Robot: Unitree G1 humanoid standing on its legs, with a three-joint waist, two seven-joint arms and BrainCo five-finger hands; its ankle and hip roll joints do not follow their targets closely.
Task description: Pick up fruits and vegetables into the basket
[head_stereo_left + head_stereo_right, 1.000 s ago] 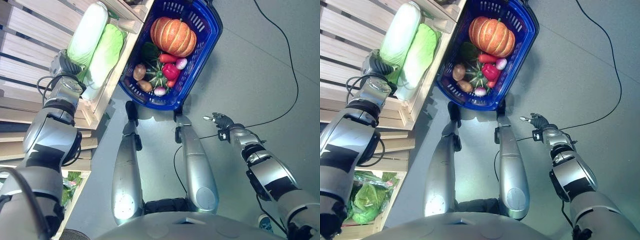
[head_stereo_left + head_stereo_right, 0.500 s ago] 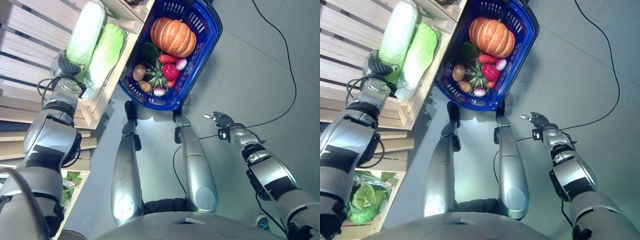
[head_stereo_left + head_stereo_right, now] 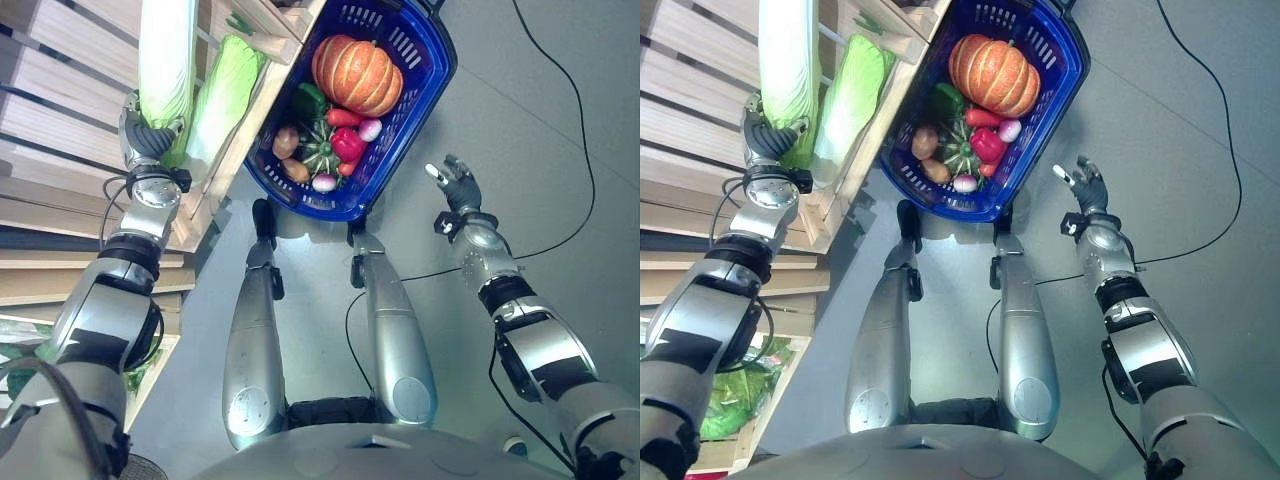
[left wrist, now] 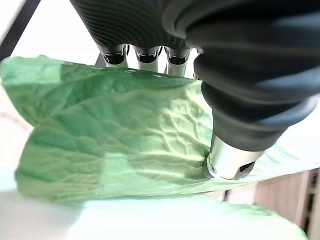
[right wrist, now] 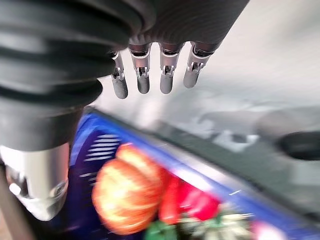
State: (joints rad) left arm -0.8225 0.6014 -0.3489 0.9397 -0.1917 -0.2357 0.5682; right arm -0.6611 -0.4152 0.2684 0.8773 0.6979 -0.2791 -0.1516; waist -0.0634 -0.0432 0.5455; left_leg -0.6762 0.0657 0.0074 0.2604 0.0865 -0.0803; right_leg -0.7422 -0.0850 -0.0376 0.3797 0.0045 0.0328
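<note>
Gripping a long napa cabbage [image 3: 165, 55] in the curled left hand [image 3: 147, 135], its pale length rising beyond the fingers. Likely heavy, leafy-soft, prone to tearing; better clasped nearer the firm middle. Hovering right of the basket [image 3: 425, 85]: right hand [image 3: 457, 185], fingers straight, empty.

**Hidden and Cut Off**

The held cabbage [image 3: 165, 60] is cut off by the picture's top edge, and the left hand's [image 3: 148, 135] fingertips are hidden behind its leaves (wrist view). The basket's [image 3: 425, 90] far rim is cropped.
</note>
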